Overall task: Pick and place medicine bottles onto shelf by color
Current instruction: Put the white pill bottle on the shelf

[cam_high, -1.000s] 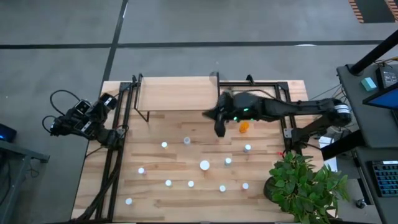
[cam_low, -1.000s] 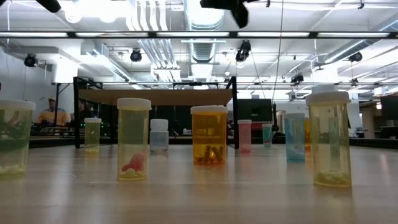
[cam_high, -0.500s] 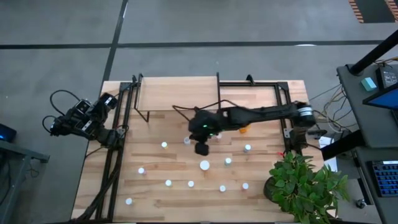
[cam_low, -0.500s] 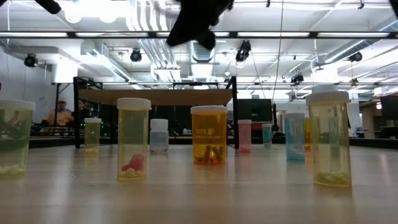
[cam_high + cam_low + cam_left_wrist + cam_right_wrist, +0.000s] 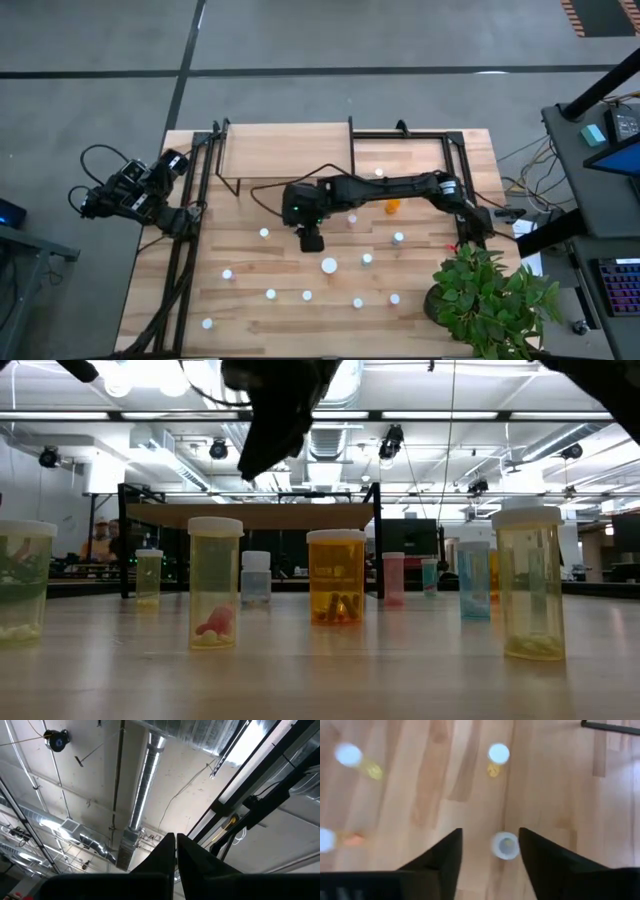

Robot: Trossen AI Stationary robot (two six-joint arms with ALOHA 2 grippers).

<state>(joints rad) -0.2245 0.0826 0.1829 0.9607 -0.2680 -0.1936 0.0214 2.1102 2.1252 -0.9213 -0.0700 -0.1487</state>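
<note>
Several small medicine bottles with white caps stand upright on the wooden table (image 5: 240,300), among them an orange one (image 5: 392,206) and a large-capped one (image 5: 329,265). The shelf (image 5: 285,150) stands on thin black legs at the far edge. My right gripper (image 5: 311,240) hangs open over the table's middle, well above the bottles in the low view (image 5: 262,455). Seen from its wrist, a white-capped bottle (image 5: 505,845) stands on the table below, between the two fingers (image 5: 490,832), untouched. My left gripper (image 5: 175,855) is shut on nothing, parked off the table's left edge and pointing at the ceiling.
A green potted plant (image 5: 490,295) fills the near right corner. Black metal frames (image 5: 190,230) run along both sides of the table. Two yellowish bottles (image 5: 498,754) stand beyond the right gripper. People (image 5: 100,540) show far behind the table.
My right gripper has swung from beside the orange bottle toward the table's left edge and slightly nearer, coming lower, until it hangs over a bottle in the middle of the table. No bottle has moved.
</note>
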